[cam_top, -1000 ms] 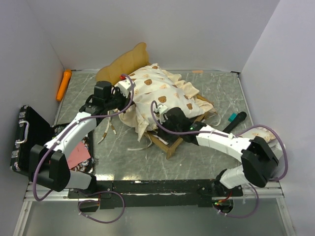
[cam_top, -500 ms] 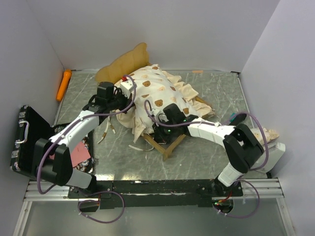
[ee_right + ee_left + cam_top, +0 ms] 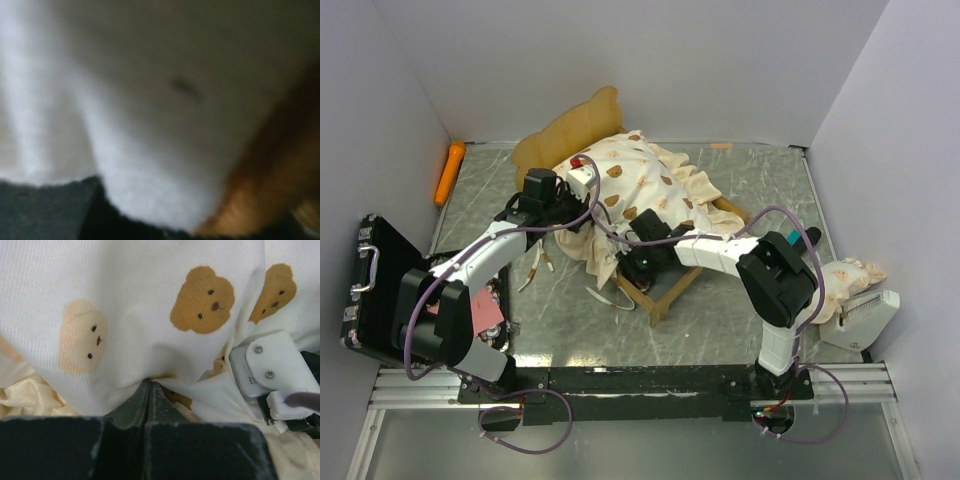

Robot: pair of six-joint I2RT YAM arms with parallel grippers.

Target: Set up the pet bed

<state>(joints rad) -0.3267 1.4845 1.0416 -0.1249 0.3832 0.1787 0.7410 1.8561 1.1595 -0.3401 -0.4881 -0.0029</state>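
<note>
Mattress (image 3: 645, 182) sags over the bed frame (image 3: 675, 290), left tool (image 3: 150, 387) pinched on its cloth, seemingly to spread it; right tool's (image 3: 640, 260) grip unclear.

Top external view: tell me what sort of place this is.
Probably a robot lab test cell: bare white walls box in a grey tabletop, two arms are bolted to a rail at its near edge, and props like the pet bed lie about.

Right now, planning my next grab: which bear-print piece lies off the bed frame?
The small pillow lying far right, alone; the big mattress drapes over the frame.
</note>
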